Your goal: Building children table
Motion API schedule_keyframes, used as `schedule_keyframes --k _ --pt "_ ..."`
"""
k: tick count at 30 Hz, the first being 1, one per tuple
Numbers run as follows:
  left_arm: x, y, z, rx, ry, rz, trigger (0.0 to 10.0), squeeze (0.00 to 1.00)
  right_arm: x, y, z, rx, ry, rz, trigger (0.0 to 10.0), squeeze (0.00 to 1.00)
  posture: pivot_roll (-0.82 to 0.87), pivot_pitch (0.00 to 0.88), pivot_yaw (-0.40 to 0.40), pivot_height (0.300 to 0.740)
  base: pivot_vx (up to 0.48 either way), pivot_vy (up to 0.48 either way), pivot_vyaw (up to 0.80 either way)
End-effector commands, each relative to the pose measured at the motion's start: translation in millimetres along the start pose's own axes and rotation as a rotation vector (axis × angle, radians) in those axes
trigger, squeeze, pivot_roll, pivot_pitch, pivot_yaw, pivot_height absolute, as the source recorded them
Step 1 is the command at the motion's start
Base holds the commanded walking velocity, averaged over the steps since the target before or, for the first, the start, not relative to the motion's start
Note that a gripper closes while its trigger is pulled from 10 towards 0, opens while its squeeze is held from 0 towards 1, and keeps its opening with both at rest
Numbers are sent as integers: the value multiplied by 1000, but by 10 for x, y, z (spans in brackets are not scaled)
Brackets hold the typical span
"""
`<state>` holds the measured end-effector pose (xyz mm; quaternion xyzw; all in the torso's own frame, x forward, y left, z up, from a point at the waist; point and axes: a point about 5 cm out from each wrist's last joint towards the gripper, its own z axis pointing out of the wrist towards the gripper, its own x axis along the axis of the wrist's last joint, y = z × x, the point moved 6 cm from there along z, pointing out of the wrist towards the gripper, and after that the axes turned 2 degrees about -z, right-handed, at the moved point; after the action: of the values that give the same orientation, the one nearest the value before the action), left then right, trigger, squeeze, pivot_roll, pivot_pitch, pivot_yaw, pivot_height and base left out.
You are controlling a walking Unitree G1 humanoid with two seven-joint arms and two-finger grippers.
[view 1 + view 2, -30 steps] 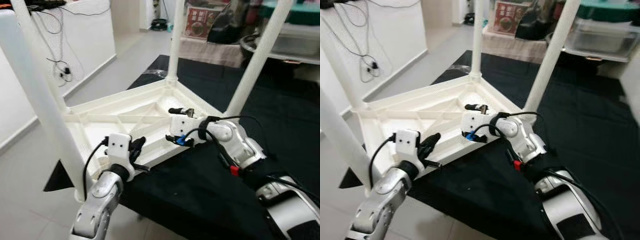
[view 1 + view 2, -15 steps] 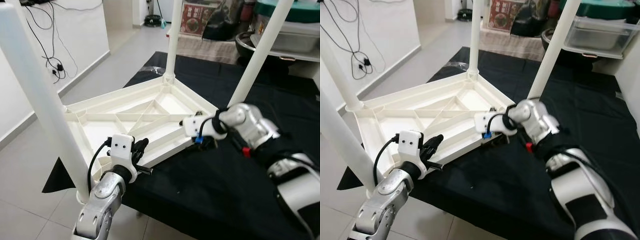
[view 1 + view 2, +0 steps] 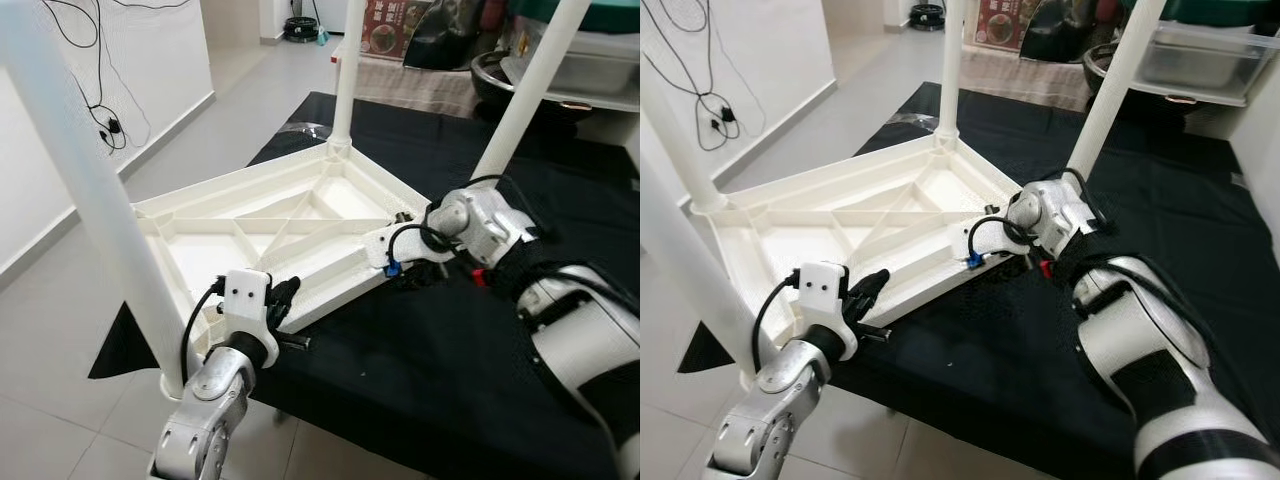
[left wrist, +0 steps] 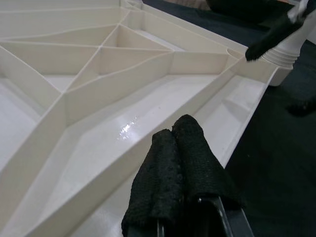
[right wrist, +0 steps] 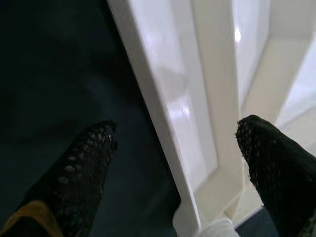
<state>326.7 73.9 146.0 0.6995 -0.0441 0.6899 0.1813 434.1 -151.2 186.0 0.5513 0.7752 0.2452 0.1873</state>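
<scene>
Table [image 3: 270, 225] upside down on black cloth [image 3: 420, 360], legs up.
My left gripper [image 3: 285, 296] at 7 o'clock is pinched together; my right gripper [image 5: 175, 163], at 3, spreads astride the rim.

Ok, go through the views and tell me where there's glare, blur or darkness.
Left wrist view: a glare spot on the white tabletop, sharp ribs, left gripper fingers closed. Right wrist view: soft focus, bright highlights on the rim, dark cloth, open right gripper. Eye views: evenly lit, sharp.

Silver arms, black-fingered end effectors
</scene>
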Motion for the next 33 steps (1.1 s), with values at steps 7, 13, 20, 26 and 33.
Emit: schedule_keyframes --k 7,13,20,26,33 --pt "1 38 -36 10 -7 -10 10000 0 70 193 62 -108 -95 -69 10000 0 41 165 -97 740 0 0 0" --pt "6 47 -45 15 -6 -17 10000 0 119 231 126 -148 -133 -111 4824 0 40 170 -99 740 0 0 0" --pt "13 62 -59 19 -4 -29 10000 0 -11 237 125 -163 -234 -191 3373 0 42 177 -106 740 0 0 0" --pt "22 72 -72 24 -4 -36 10000 0 -134 186 111 -132 -285 -212 6627 0 39 184 -107 740 0 0 0" --pt "28 71 -73 26 -4 -38 10000 0 -219 2 142 -12 -298 -246 0 0 41 184 -107 740 0 0 0"
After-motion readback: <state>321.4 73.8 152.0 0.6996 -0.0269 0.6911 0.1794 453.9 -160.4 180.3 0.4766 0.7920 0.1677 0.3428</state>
